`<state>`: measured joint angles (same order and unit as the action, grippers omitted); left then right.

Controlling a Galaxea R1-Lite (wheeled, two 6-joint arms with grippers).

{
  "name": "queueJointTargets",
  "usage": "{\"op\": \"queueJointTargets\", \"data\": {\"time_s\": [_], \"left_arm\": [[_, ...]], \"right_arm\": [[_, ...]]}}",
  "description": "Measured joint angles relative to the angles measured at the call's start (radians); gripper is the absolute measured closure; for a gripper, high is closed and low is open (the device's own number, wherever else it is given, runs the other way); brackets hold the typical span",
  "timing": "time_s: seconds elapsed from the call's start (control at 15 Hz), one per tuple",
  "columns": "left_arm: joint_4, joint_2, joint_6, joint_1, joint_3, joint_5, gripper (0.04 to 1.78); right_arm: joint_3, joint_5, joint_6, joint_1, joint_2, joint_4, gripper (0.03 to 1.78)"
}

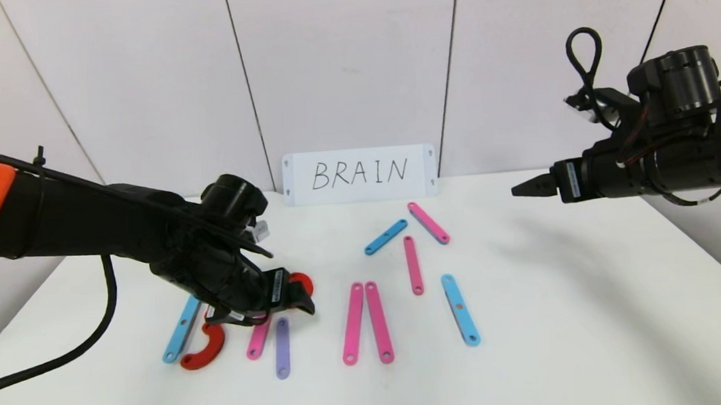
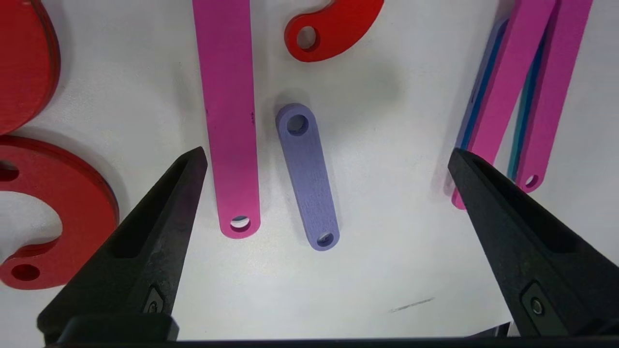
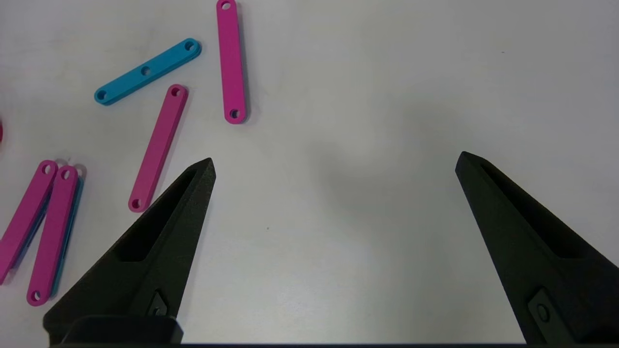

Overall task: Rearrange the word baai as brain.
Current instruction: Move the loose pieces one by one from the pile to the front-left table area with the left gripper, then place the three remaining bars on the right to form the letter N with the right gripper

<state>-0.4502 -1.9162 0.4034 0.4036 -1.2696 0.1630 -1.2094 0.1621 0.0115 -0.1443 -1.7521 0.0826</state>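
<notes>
The word lies as flat pieces across the white table (image 1: 569,315). At the left are a light-blue strip (image 1: 181,330), three red curves (image 1: 208,351) (image 1: 302,283), a long pink strip (image 1: 259,340) and a purple strip (image 1: 282,347). Two long pink strips (image 1: 366,322) lie in the middle. Farther right are more pink strips (image 1: 413,265) and light-blue strips (image 1: 460,309). My left gripper (image 1: 309,300) hovers open low over the left group. In the left wrist view the purple strip (image 2: 308,179) and a pink strip (image 2: 229,121) lie between its open jaws (image 2: 328,153). My right gripper (image 1: 523,188) hangs open above the table's right side, over bare table (image 3: 336,162).
A white card (image 1: 359,173) with handwritten "BRAIN" leans on the back wall. The left arm's black cable (image 1: 57,358) trails over the table's left edge. The right wrist view shows a blue strip (image 3: 147,71) and pink strips (image 3: 158,147) off to one side.
</notes>
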Motion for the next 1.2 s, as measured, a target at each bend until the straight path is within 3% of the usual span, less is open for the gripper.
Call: {"op": "queueJointTargets", "data": {"time_s": [0.4, 0.67, 0.93, 1.2], "left_arm": [[-0.001, 0.120, -0.039, -0.022, -0.037, -0.063, 0.08], [0.014, 0.221, -0.224, -0.075, -0.060, -0.066, 0.08], [0.122, 0.292, -0.335, -0.114, -0.068, -0.064, 0.08], [0.139, 0.323, -0.365, -0.132, -0.065, -0.064, 0.08]], "right_arm": [[-0.012, -0.005, -0.008, -0.053, 0.015, -0.012, 0.07], [-0.040, -0.118, -0.001, -0.142, 0.015, -0.055, 0.07], [-0.060, -0.153, 0.008, -0.231, -0.005, -0.056, 0.07], [-0.062, -0.244, 0.064, -0.296, -0.058, -0.057, 0.07]]}}
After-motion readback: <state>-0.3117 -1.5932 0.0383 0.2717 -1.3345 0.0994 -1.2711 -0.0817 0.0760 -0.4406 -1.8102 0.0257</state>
